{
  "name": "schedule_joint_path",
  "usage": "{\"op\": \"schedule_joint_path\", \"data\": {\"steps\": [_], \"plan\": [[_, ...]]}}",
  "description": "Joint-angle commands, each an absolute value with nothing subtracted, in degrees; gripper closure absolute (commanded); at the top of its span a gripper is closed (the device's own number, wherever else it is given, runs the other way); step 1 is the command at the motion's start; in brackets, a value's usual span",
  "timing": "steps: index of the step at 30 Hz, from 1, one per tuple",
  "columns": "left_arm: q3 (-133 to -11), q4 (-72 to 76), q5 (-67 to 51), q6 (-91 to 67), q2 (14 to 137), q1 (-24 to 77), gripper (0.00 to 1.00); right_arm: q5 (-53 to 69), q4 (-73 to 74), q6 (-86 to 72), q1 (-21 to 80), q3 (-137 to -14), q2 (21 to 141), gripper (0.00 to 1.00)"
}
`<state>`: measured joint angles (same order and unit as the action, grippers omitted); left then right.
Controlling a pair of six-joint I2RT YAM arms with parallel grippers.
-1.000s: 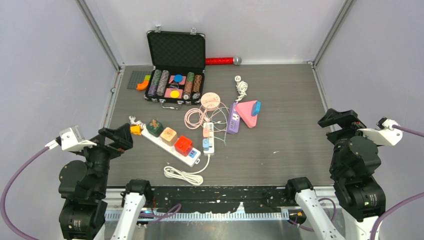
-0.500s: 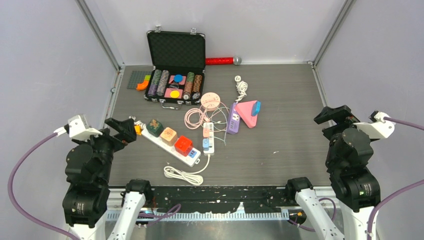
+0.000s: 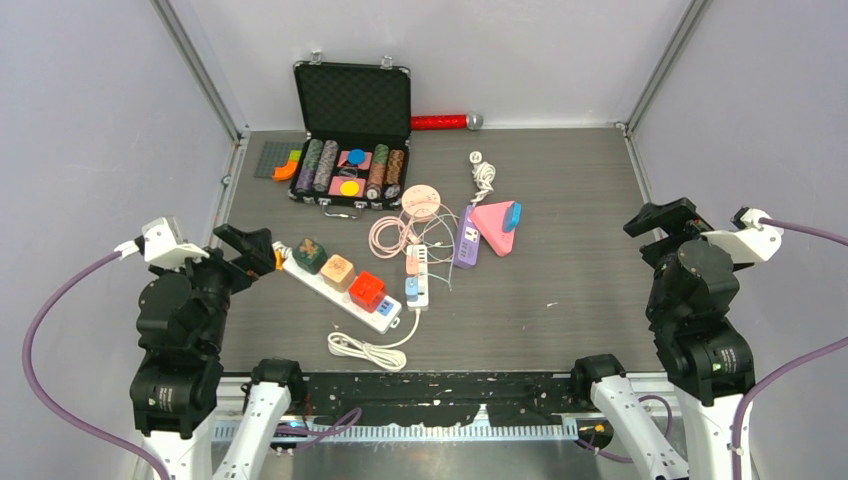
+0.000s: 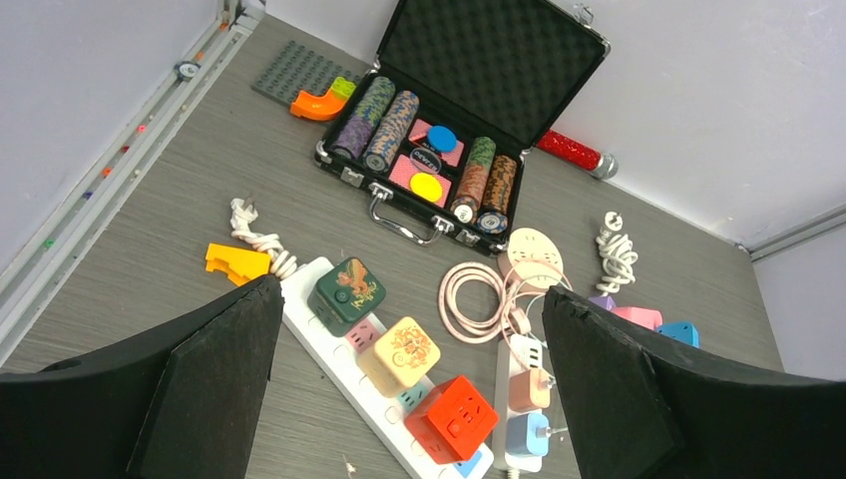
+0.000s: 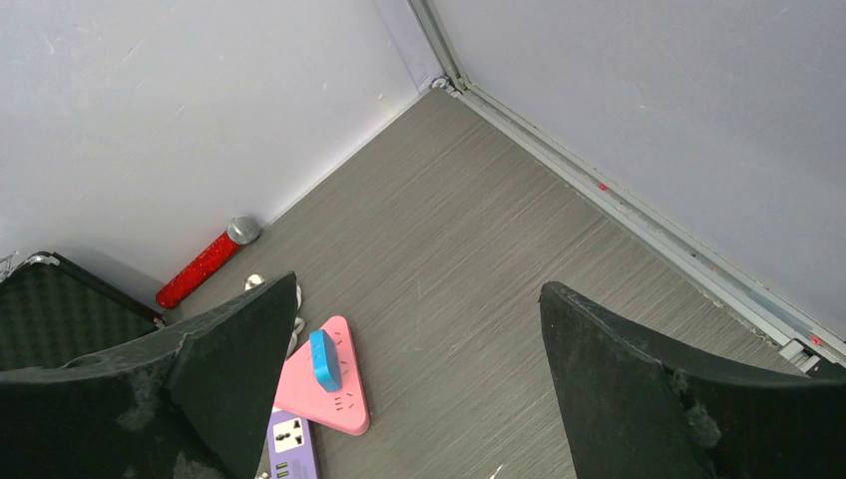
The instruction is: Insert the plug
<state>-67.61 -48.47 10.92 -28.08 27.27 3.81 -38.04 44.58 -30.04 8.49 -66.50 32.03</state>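
A long white power strip (image 3: 322, 288) lies left of centre and carries a green (image 3: 309, 254), a cream (image 3: 338, 270) and a red cube adapter (image 3: 367, 289); it also shows in the left wrist view (image 4: 329, 349). A white plug on a coiled cord (image 4: 242, 215) lies at the strip's far left end by an orange piece (image 4: 235, 261). My left gripper (image 3: 250, 252) is open and empty above that end; in its wrist view (image 4: 409, 299) the jaws stand wide apart. My right gripper (image 3: 660, 228) is open and empty at the right edge, wide open in its wrist view (image 5: 417, 289).
A short white strip (image 3: 417, 275) holds pink and blue chargers. A purple strip (image 3: 466, 238), a pink triangular strip (image 3: 487, 228) with a blue plug (image 3: 512, 215), a coiled white cable (image 3: 483, 175), a round pink socket (image 3: 421, 200), an open chip case (image 3: 352, 130) and a red tube (image 3: 440, 122) lie further back.
Both arms have swung up and inward. The left gripper has moved to the left end of the long strip. The right gripper has shifted up and left. Both stayed open.
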Motion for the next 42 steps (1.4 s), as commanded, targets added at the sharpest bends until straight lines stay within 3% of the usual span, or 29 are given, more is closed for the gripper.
{"op": "schedule_joint_path", "data": {"steps": [1,29,36,42], "plan": [[-67.5,-44.7,10.6,-28.1,28.3,3.6,0.00,-39.1,41.7,-29.6,8.4,-67.1,32.8,0.05],[-65.9,-44.4,10.5,-27.6,29.1,3.5,0.00,-34.7,39.7,-29.3,8.3,-64.4,35.1,0.05],[-59.2,-44.8,11.8,-29.4,30.6,3.5,0.00,-17.4,36.6,-28.6,8.6,-60.5,45.8,0.05],[-53.4,-47.5,13.8,-33.0,35.4,3.6,0.00,-21.9,31.3,-30.3,21.0,-55.2,55.4,0.05]]}}
